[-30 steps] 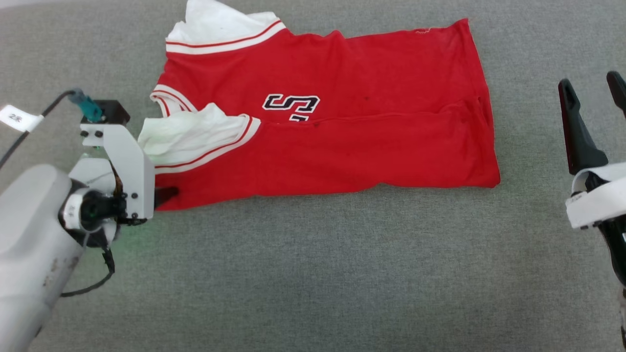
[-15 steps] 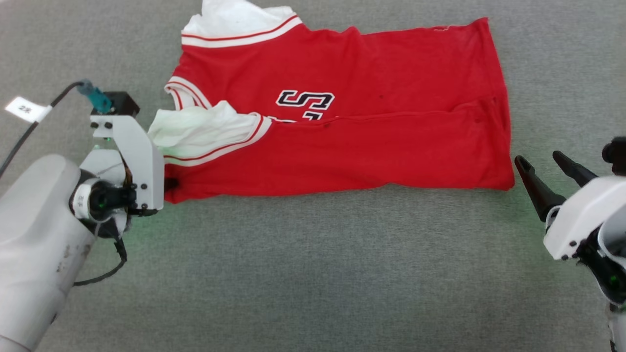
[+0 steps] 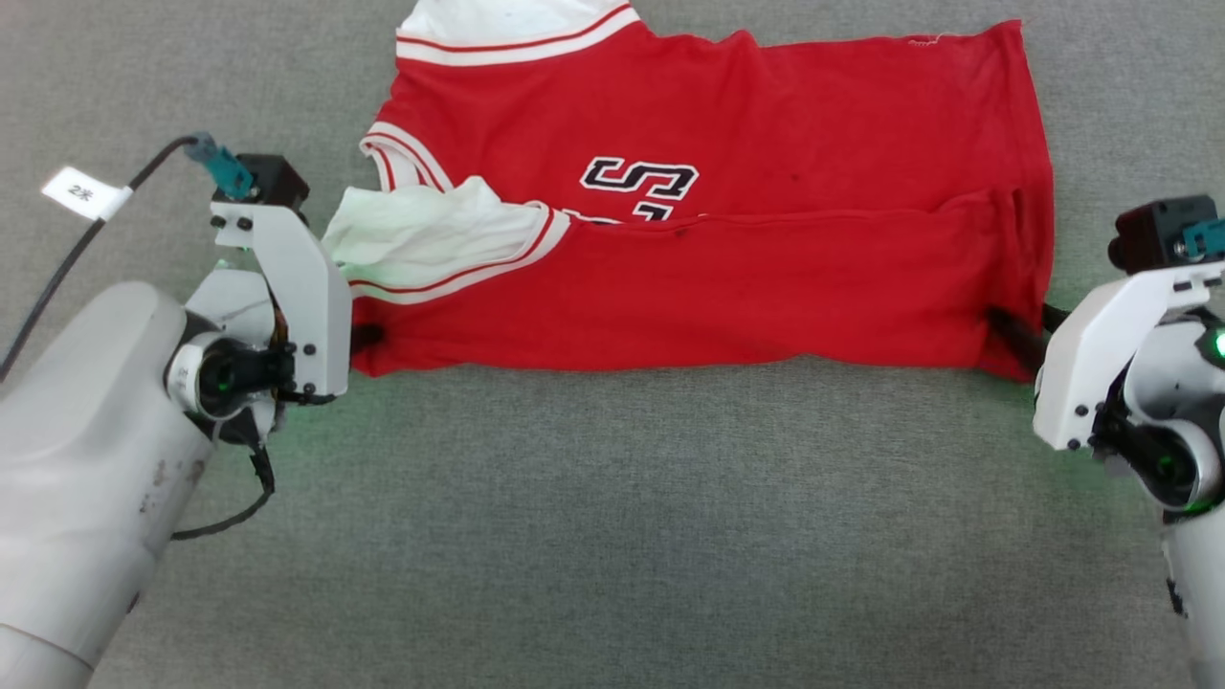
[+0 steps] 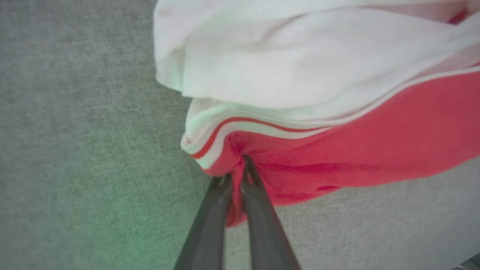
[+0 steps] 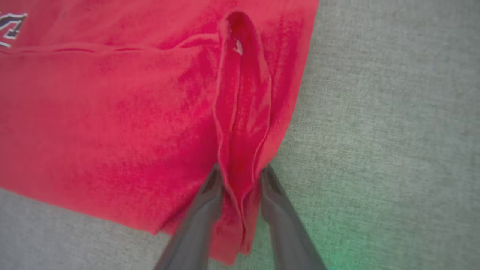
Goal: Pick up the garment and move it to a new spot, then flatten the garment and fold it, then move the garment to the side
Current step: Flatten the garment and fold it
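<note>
The left gripper (image 4: 243,165) is clamped shut on the sleeve-side corner of the bright red soft fabric T-shirt with white sleeve ends (image 4: 356,150). The right gripper (image 5: 242,172) straddles a raised hem fold, and I cannot tell whether it grips. Beyond both fingertips the shirt lies spread on the grey felt surface (image 3: 612,526), probably light and limp, so pinching both corners suits it

- We lose the shirt's (image 3: 727,124) far sleeve (image 3: 517,24) at the top edge.
- A fold (image 3: 766,218) hides the lettering's (image 3: 639,179) lower half from us.
- We cannot read the cable tag (image 3: 84,192).

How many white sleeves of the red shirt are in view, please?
2. The far sleeve lies at the head view's top edge, cropped; the near sleeve lies across the red shirt, beside the left gripper.
</note>
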`<state>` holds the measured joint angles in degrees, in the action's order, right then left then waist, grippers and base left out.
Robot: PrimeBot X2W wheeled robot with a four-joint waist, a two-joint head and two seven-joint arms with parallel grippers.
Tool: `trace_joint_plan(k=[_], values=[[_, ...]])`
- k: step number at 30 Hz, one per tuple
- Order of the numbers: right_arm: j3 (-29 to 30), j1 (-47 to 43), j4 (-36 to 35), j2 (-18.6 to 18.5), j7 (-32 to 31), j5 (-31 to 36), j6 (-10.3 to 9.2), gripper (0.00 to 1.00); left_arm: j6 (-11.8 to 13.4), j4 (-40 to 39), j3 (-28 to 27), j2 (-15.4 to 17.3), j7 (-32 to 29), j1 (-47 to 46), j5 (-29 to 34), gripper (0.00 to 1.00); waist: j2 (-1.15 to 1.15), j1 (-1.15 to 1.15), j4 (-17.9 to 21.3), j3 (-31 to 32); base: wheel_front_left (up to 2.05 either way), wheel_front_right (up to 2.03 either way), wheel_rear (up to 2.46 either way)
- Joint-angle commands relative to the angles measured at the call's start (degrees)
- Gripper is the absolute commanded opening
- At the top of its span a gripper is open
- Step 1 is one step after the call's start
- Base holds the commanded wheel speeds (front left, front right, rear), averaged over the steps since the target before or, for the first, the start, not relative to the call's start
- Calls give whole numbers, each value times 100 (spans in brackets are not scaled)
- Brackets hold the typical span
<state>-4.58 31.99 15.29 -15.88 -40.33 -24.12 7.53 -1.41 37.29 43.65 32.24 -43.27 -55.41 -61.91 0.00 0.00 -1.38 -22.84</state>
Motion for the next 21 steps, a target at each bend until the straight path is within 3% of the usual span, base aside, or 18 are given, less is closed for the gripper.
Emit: trace_joint_plan(k=[1, 11, 21], values=[[-121, -63, 185, 42, -72, -9, -9, 0, 23, 140, 126, -169, 47, 166, 65, 0, 0, 0, -14, 7, 0, 0, 0], [-246, 204, 104, -340, -239, -362, -9, 0, 113, 110, 47, 26, -132, 109, -45, 0, 0, 0, -71, 228, 0, 0, 0], [-245, -294, -724, -941, -794, -761, -10, 0, 567, -1190, 165, 763, -593, 450, 115, 0, 0, 0, -157, 430, 0, 0, 0]])
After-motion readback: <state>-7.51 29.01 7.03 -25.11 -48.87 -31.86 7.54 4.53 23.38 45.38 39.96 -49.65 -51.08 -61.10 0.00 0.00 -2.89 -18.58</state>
